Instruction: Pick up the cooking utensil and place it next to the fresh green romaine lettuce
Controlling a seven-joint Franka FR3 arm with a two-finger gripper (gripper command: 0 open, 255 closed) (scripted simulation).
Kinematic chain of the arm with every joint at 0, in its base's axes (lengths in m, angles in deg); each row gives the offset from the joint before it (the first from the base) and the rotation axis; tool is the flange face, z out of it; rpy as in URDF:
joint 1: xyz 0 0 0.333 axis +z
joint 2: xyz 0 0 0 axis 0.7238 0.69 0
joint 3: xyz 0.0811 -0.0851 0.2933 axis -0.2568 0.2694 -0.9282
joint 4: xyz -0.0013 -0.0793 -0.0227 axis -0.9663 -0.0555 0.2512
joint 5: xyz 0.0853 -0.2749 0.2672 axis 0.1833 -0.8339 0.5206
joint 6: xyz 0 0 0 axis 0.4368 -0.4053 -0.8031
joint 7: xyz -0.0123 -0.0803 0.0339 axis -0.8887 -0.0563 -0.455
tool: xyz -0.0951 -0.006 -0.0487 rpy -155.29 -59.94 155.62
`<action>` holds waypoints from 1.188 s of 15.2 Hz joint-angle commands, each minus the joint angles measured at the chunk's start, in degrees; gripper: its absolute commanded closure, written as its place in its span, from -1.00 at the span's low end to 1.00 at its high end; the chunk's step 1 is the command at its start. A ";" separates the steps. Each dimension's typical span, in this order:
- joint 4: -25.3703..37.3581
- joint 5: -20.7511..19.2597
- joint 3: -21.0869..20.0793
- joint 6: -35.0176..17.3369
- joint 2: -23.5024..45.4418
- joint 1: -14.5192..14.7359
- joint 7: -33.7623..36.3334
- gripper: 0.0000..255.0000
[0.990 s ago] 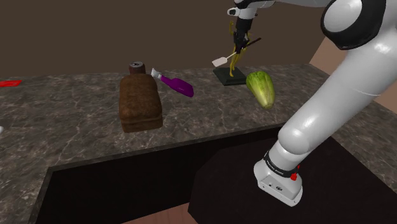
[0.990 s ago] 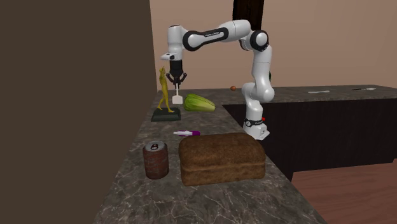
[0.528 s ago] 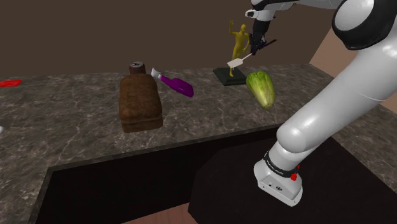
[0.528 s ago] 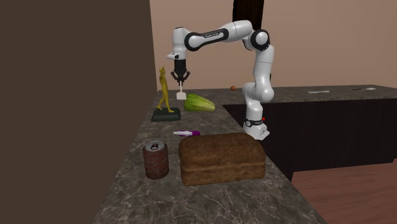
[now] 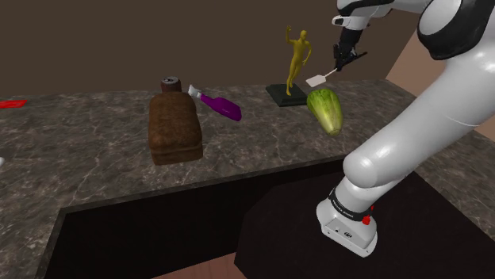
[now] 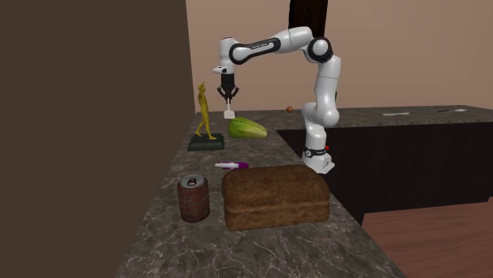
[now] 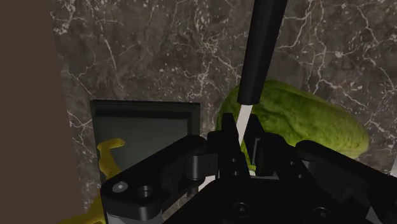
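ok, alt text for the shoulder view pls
The black gripper holds a white-bladed spatula in the air just above a green lettuce lying on a dark veined counter. A yellow figurine stands near the middle, and a brown loaf and can stand toward the view's left.

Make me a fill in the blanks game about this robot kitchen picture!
The tool holds a spatula with a ___ handle. Its blade is ___. The lettuce is ___. The statue near it is ___.
Missing words: black, white, green, yellow.
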 commanded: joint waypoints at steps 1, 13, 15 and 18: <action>0.29 -0.07 1.41 -0.01 0.06 -1.03 -2.54 1.00; 8.95 4.96 11.80 -0.20 8.87 -8.81 -22.10 1.00; 9.73 6.13 12.74 -0.80 10.51 -9.96 -24.40 1.00; 7.53 6.20 12.71 -3.08 10.64 -9.98 -24.37 1.00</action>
